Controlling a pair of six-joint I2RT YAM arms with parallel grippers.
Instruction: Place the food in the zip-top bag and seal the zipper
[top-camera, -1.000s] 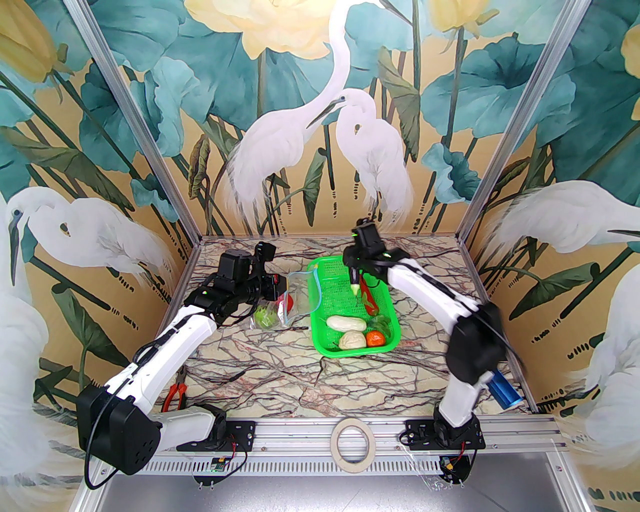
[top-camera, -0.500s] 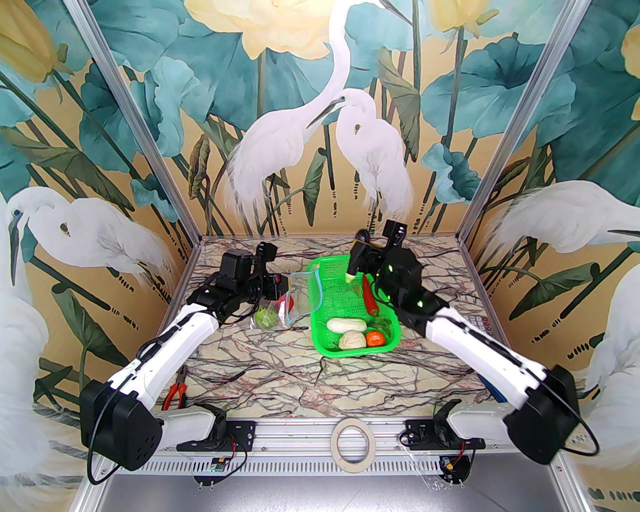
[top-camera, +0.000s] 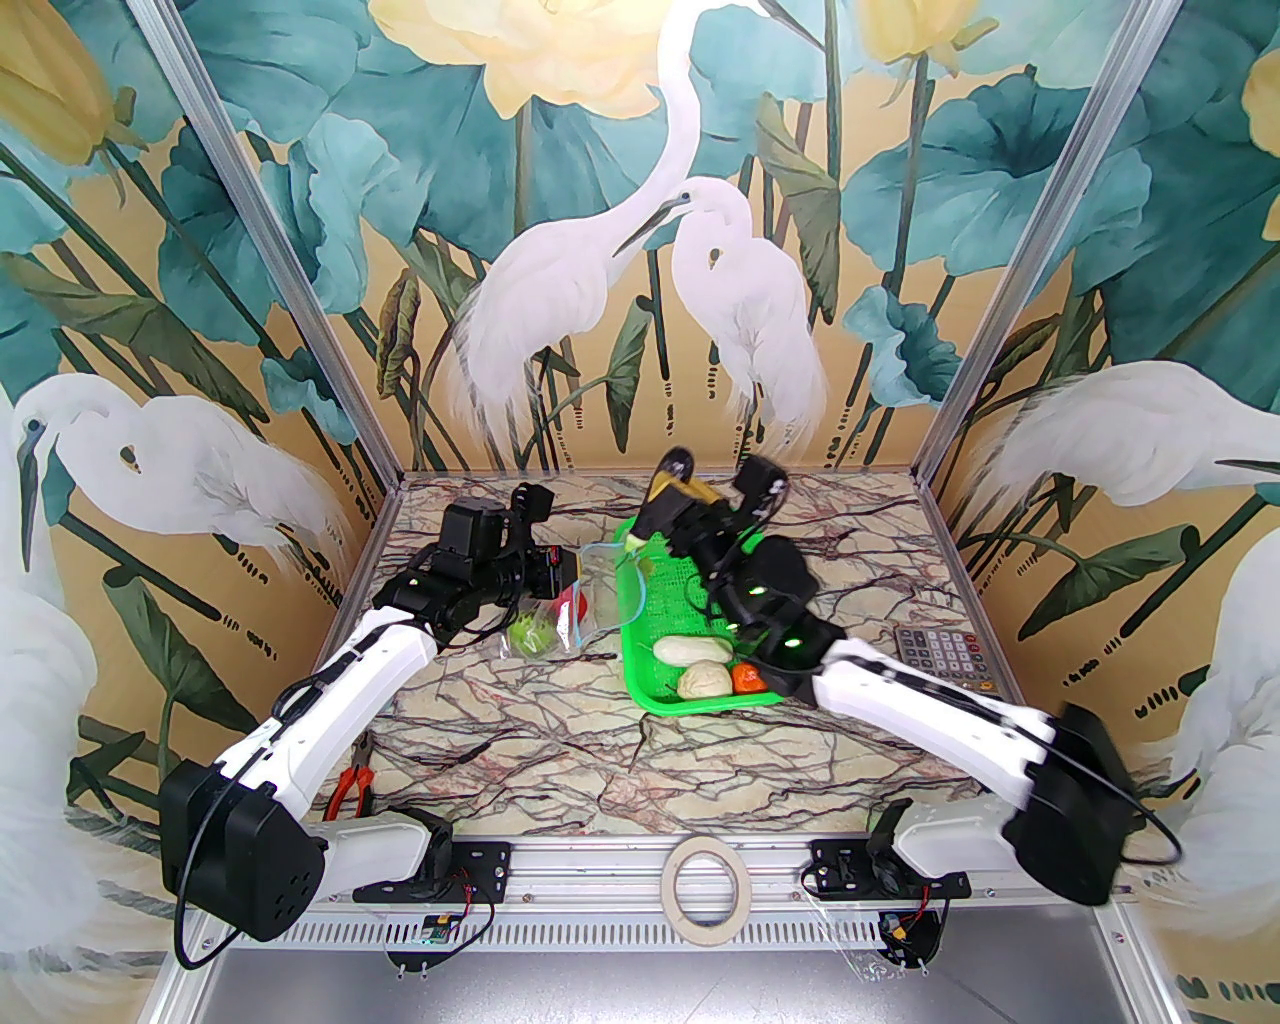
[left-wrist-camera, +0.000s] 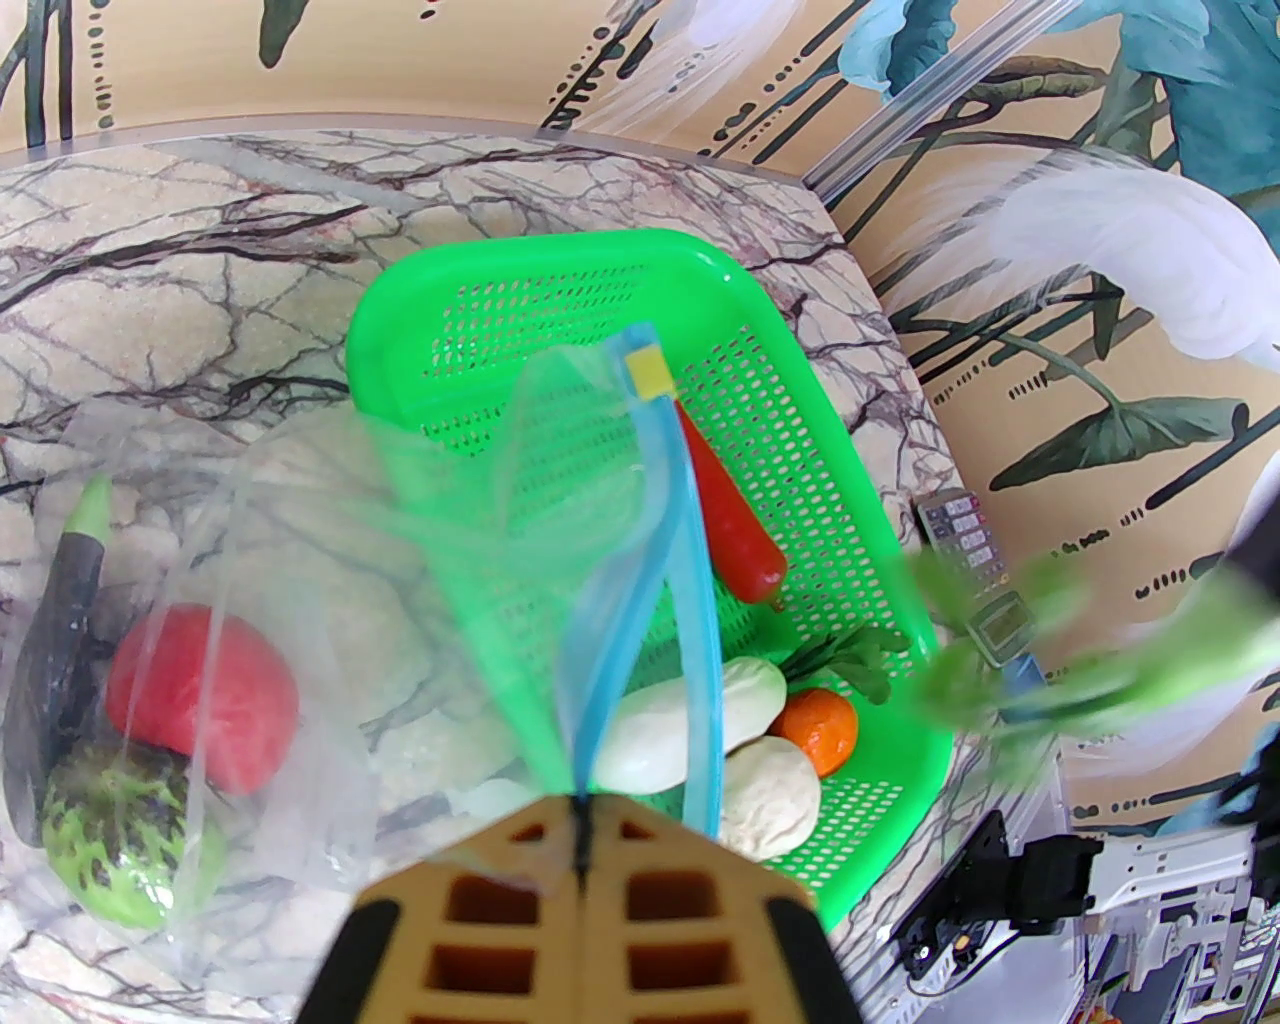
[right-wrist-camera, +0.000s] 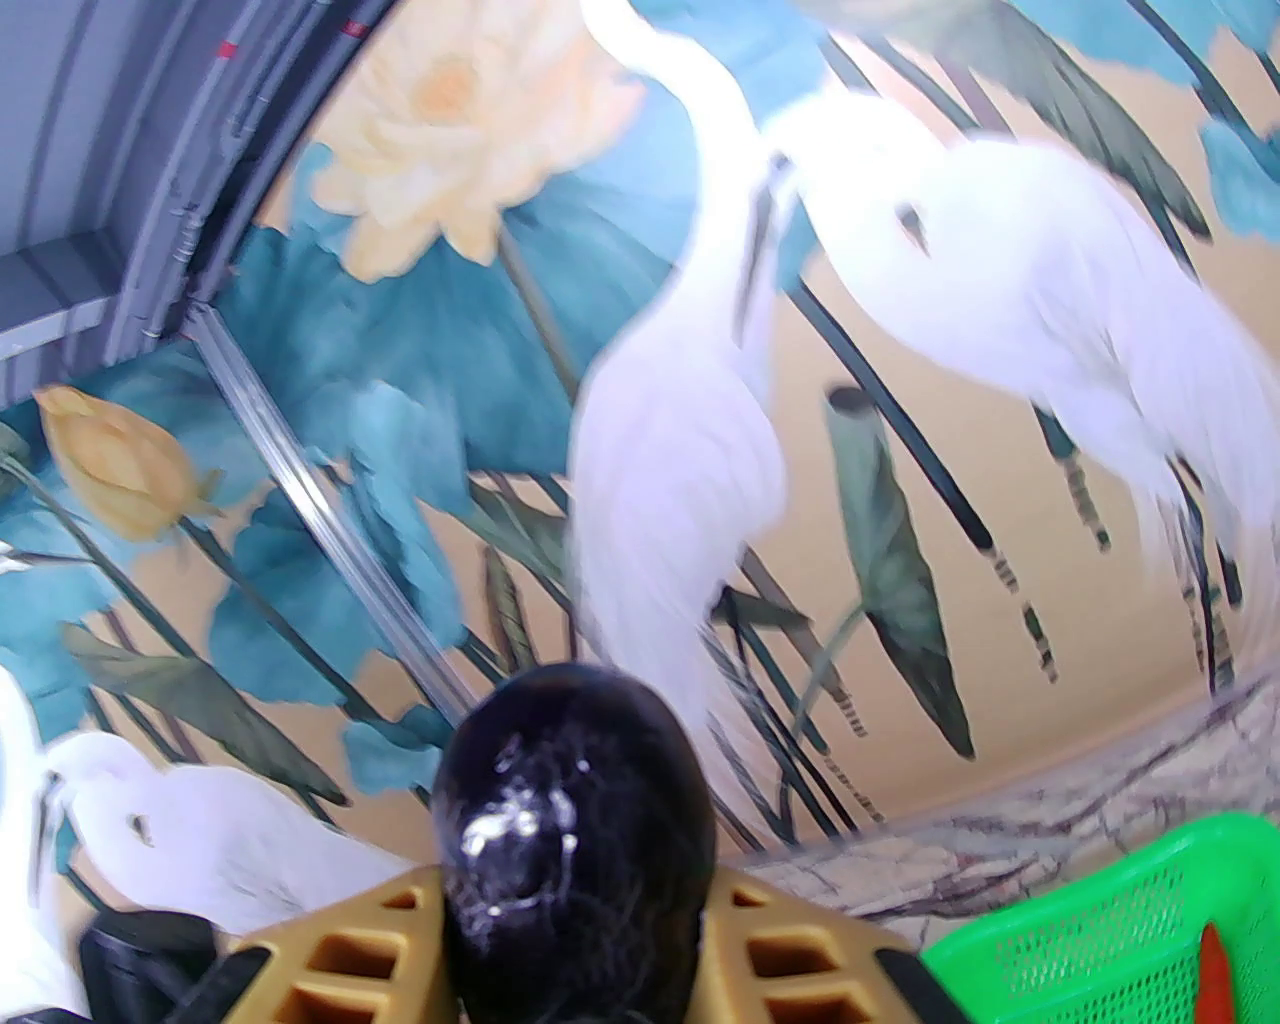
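Note:
My left gripper (left-wrist-camera: 583, 835) is shut on the zip-top bag (top-camera: 600, 590) at its mouth, holding the light-blue zipper (left-wrist-camera: 690, 560) raised over the green basket's (top-camera: 700, 705) left rim. Inside the bag lie a red tomato (left-wrist-camera: 200, 690), a green apple (left-wrist-camera: 110, 840) and a dark eggplant (left-wrist-camera: 55, 620). My right gripper (top-camera: 668, 500) is shut on another dark eggplant (right-wrist-camera: 570, 830), tilted above the basket's far left corner, close to the bag's mouth. The basket holds a white gourd (top-camera: 688, 650), pale cabbage (top-camera: 704, 680), orange (top-camera: 748, 680), red chili (left-wrist-camera: 735, 520) and leafy green (left-wrist-camera: 850, 660).
Red-handled pliers (top-camera: 350, 785) lie by the left arm's base. A calculator (top-camera: 940, 650) sits on the marble table at the right. A tape roll (top-camera: 706, 885) rests on the front rail. My right forearm crosses over the basket's right side.
My right arm has swung left and lower, carrying the eggplant from over the basket's far end towards the bag's mouth. The left arm and the bag have stayed put.

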